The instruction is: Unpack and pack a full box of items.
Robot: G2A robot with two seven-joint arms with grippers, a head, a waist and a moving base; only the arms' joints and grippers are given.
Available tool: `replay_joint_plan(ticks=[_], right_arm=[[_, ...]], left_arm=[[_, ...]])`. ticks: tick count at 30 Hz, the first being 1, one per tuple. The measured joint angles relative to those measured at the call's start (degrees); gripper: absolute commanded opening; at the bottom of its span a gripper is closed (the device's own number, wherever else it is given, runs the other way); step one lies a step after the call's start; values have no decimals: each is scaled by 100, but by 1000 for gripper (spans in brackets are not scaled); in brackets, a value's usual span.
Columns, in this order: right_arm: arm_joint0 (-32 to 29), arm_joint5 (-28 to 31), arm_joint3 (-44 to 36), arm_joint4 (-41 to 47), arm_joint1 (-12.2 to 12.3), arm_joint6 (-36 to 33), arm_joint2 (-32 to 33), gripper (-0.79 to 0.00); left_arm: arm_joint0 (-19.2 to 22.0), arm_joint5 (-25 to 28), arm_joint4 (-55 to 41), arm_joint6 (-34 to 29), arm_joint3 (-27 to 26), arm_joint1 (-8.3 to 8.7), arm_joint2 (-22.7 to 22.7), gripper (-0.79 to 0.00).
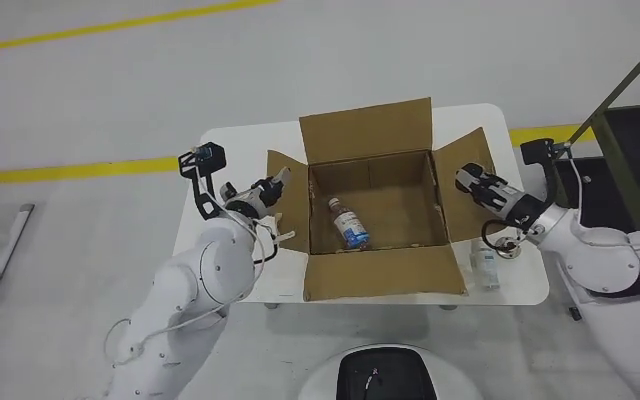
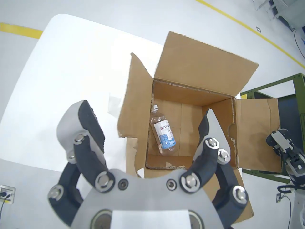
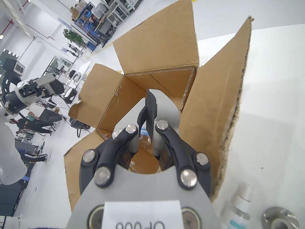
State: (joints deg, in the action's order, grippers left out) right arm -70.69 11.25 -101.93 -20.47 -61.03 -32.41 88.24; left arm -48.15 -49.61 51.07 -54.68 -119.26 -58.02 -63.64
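Nearest the robot, by the right end of the table (image 1: 240, 160), one loose bottle (image 1: 485, 268) rests on the white top just beside the box's right flap. It is clear, with a white cap and a pale label, and whether it stands or lies I cannot tell. It is outside the carton, so two bottles are counted in all.

One cardboard box (image 1: 385, 272) sits mid-table with all four flaps folded outward, the near one hanging toward the robot. On its floor, close to the left wall, one boxed bottle (image 1: 349, 225) lies on its side with its cap toward the far wall and a blue-and-white label around its body.

Two grippers flank the carton. The left gripper (image 2: 147, 113) hangs above the table at the left flap's outer edge, both fingers (image 2: 91, 122) spread wide and holding nothing. The right gripper (image 3: 150, 96) hangs over the right flap, its two fingers pressed together with nothing between them.

Farthest off, the back flap stands up above the box's far wall
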Motion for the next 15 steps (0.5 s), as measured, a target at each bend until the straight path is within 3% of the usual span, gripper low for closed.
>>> replay_joint_plan(ticks=[4, 9, 12, 15], right_arm=[[-15, -225, -246, -539, 39, -8, 161, -785], [-177, -488, -683, -1205, 119, -167, 679, -785], [-377, -790, -992, -1928, 187, -541, 1044, -785], [-583, -1142, -1270, -2963, 269, -1338, 1274, -785]], left_arm=[[-406, -127, 129, 127, 29, 52, -410, 0], [-417, -136, 133, 137, 35, 52, -415, 0], [-417, -136, 132, 136, 34, 52, -415, 0], [-417, -136, 131, 136, 34, 52, -415, 0]])
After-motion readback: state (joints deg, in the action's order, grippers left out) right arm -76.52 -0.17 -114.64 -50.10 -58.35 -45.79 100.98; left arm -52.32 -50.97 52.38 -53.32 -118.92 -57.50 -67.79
